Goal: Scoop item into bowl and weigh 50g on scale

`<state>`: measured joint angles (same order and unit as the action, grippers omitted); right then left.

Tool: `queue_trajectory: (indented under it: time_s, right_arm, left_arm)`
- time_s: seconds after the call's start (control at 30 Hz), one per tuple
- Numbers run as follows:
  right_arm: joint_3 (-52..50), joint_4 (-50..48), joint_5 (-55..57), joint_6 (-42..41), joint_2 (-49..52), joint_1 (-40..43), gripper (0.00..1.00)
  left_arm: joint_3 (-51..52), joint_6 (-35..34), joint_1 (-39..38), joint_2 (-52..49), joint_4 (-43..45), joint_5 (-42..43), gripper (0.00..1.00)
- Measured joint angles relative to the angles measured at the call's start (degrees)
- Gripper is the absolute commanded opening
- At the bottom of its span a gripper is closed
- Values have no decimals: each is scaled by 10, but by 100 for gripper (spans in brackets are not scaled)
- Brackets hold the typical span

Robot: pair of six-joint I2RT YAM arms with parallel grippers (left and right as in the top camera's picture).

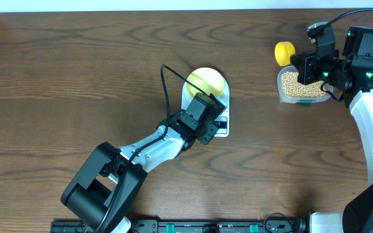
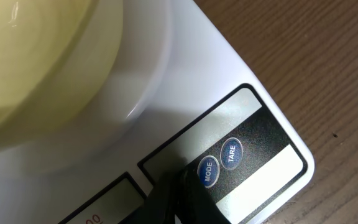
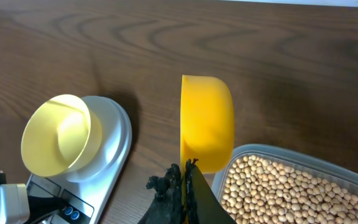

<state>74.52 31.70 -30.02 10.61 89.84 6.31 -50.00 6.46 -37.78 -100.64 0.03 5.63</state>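
The surface (image 1: pixel 76 71) was dark brown wood with a strong wavy grain, and it filled nearly every view. Of the room only a pale band (image 1: pixel 173 5) showed along the far edge; whether it was wall or floor could not be told.

Near the middle stood the white scale (image 2: pixel 197 68), with the pale yellow bowl (image 1: pixel 207 81) sitting on its round platform. The left arm reached in from the near side and covered much of the scale from above. In the left wrist view the left fingers (image 2: pixel 163 199) looked pressed together into one dark wedge, its tip just beside the MODE button (image 2: pixel 207 171). The TARE button (image 2: pixel 231 153) lay next to that. Whether the tip touched the panel could not be told.

At the far right of the surface, well apart from the scale, stood a clear container (image 3: pixel 303 155) holding the tan beans (image 3: pixel 284 193). The right fingers (image 3: pixel 166 186) were pinched on the handle of a yellow scoop (image 3: pixel 207 121). Its cup was just beside the container's rim, on the side toward the scale. It was held up above the wood.
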Motion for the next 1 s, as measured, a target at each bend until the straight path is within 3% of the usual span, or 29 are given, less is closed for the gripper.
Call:
queue_trajectory:
  time_s: [1.0]
  right_arm:
    - [0, 2, 0, 0, 0, 0, 1]
  left_arm:
    - [-6, 0, -2, -10, 10, 0, 8]
